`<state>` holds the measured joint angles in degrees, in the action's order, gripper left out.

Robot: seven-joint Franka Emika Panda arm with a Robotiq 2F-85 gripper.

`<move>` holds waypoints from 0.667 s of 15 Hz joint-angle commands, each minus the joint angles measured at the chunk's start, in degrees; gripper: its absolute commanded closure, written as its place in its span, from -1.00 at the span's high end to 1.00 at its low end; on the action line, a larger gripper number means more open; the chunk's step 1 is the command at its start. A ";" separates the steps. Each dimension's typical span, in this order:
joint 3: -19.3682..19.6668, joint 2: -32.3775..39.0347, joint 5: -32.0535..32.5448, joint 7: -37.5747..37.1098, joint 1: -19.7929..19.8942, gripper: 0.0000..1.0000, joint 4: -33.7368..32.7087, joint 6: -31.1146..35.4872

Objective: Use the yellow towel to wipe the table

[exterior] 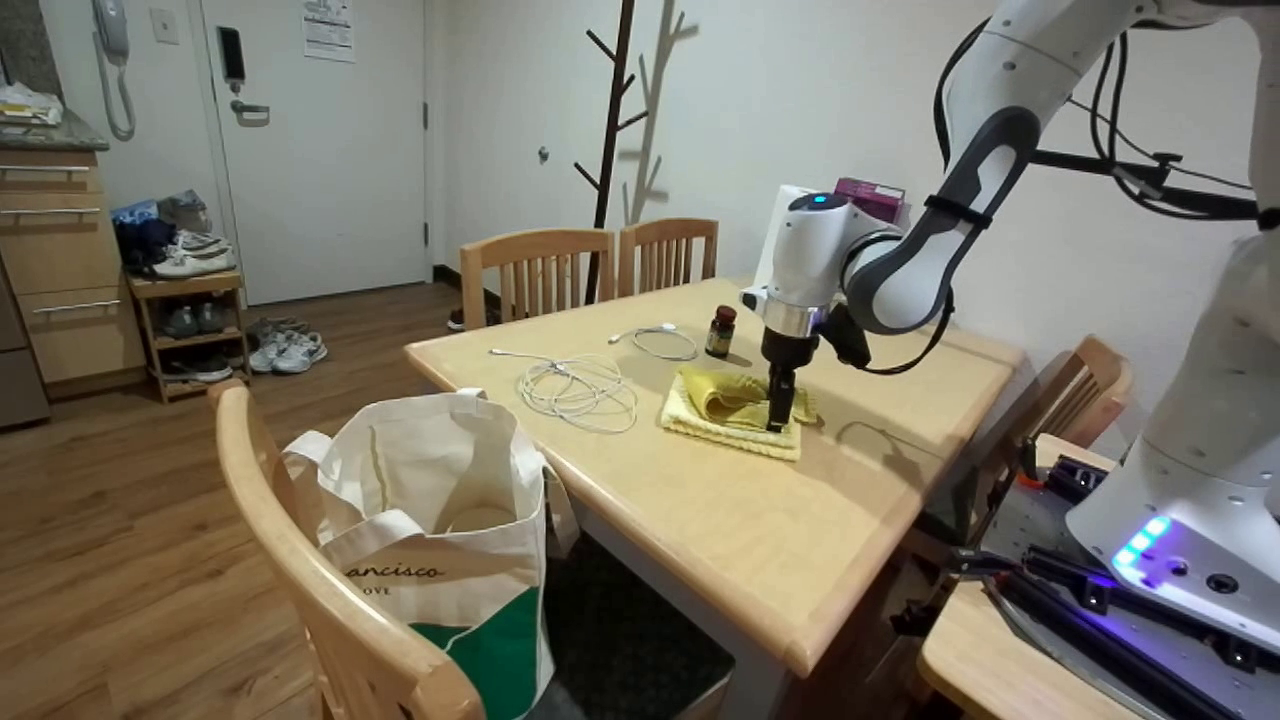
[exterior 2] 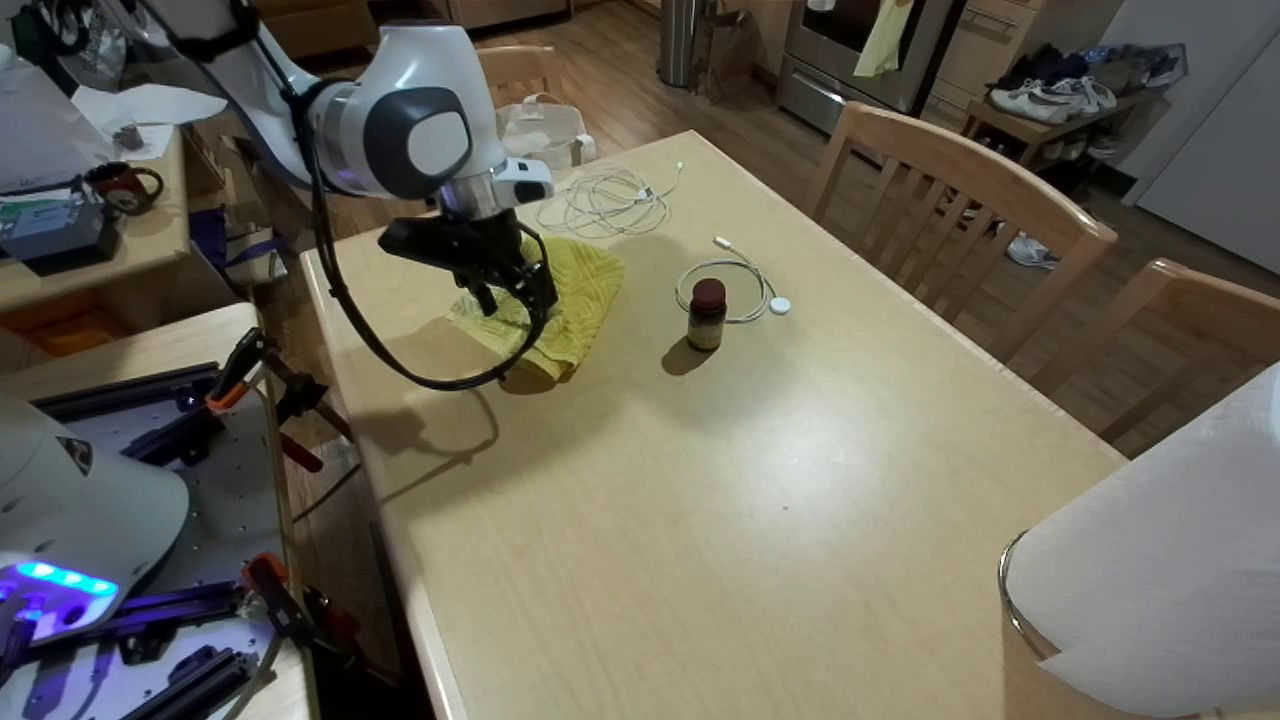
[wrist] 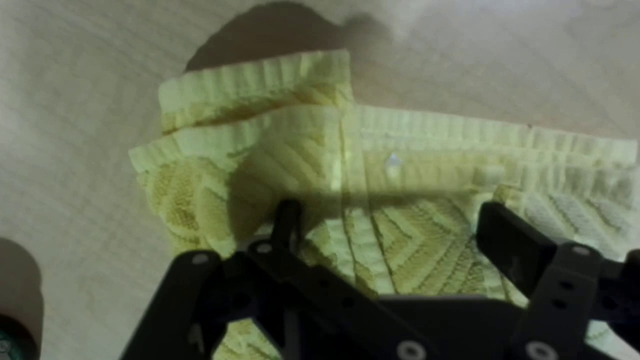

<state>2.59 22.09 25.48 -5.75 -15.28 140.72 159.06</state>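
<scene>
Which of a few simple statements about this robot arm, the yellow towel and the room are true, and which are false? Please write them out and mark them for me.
1. The robot's gripper points down at the yellow towel. True.
2. The gripper is shut. False: it is open, its fingers apart.
3. The small bottle stands upright on the table. True.
4. Shoes sit on a wooden rack. True.
5. The bottle has a white top. False: its cap is dark red.

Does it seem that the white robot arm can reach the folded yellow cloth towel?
Probably yes: its open black two-finger gripper is directly over the yellow towel, with nothing visible between them.
</scene>
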 commanded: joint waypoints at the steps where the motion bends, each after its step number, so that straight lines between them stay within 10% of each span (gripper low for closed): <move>1: -0.37 3.05 -1.18 -0.15 0.16 0.18 -1.68 -0.65; 10: 3.80 8.72 -4.76 -1.74 4.52 -0.82 -5.64 -9.11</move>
<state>5.23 25.42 22.85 -7.00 -14.17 138.14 152.33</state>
